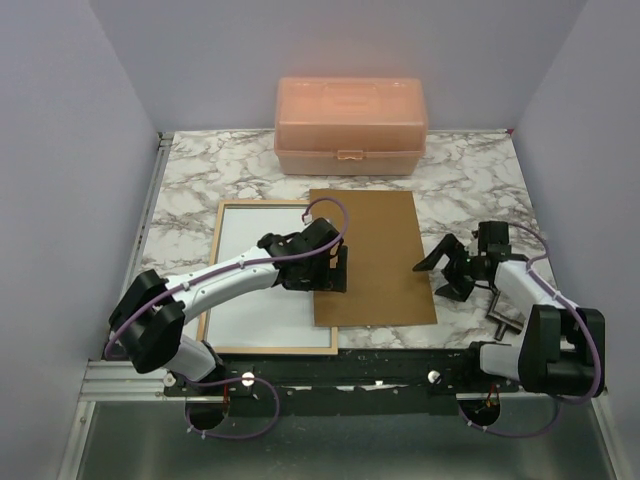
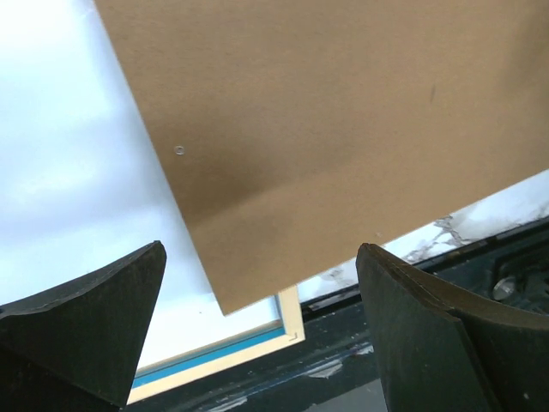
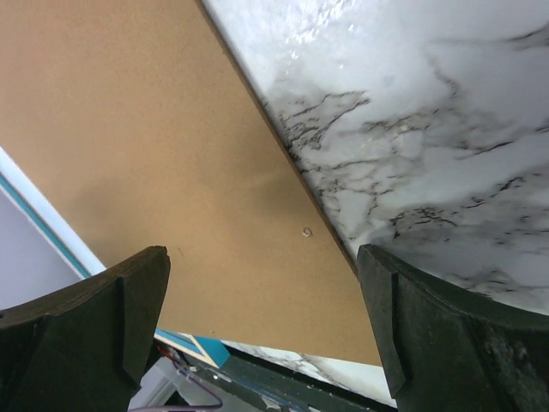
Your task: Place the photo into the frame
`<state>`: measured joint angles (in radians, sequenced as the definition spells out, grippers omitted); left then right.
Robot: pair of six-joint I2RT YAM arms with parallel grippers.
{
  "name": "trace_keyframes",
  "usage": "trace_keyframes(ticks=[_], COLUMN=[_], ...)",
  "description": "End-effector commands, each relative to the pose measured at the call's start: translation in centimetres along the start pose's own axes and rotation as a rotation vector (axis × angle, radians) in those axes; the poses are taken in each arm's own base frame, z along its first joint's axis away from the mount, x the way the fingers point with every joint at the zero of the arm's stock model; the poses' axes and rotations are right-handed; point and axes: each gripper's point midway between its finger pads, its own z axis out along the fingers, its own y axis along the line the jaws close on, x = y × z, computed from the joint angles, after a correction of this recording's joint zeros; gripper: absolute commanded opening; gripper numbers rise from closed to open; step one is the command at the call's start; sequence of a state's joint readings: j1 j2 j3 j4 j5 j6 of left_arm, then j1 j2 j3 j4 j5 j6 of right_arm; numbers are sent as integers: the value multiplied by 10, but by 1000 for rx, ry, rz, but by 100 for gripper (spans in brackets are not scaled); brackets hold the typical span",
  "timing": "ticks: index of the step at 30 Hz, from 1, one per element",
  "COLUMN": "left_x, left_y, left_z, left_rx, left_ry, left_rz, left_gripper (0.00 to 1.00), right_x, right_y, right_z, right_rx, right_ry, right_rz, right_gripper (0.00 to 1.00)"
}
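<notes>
The frame (image 1: 270,349) lies flat at the left, light wood rim up, with a blue inner edge in the left wrist view (image 2: 292,322). A plain white sheet (image 1: 250,235) fills it, apparently the photo's back (image 2: 69,172); no printed side shows. The brown backing board (image 1: 385,240) lies to its right and overlaps the frame's right rim. My left gripper (image 1: 338,270) hovers open and empty over that overlap, above the board's near-left corner (image 2: 262,249). My right gripper (image 1: 443,275) is open and empty just above the board's right edge (image 3: 262,251).
A peach plastic box (image 1: 350,125) stands at the back centre. The marble table (image 1: 470,180) ends at a black rail (image 1: 350,370) along the near edge. Lilac walls close in on both sides.
</notes>
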<state>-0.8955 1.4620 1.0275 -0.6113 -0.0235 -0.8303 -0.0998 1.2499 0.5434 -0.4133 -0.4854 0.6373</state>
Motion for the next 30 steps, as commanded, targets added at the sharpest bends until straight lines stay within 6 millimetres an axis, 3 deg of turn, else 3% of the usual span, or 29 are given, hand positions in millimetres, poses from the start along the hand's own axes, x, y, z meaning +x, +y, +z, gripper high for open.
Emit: trace_keyframes(ticks=[1,9,16,21,30], left_x=[2,3,4,0,-29], left_y=[26,25,41,48,78], left_z=[3,19,24,21,26], left_rx=[-86,80,163,206,192], left_ry=[-10,36,41,16,-37], left_rz=[10,-62,-139,-154,-182], left_gripper=[96,93,90,89,88], right_x=[-17,-18,6,21,-6], right_y=[-8,-2,6,22,17], right_z=[-3,13,25,31,24], right_rx=[106,57,16,-1,114], right_ry=[-31,50,130,158,51], right_rz=[-11,-42,-71,-112,-151], right_gripper=[100,100,100,100,100])
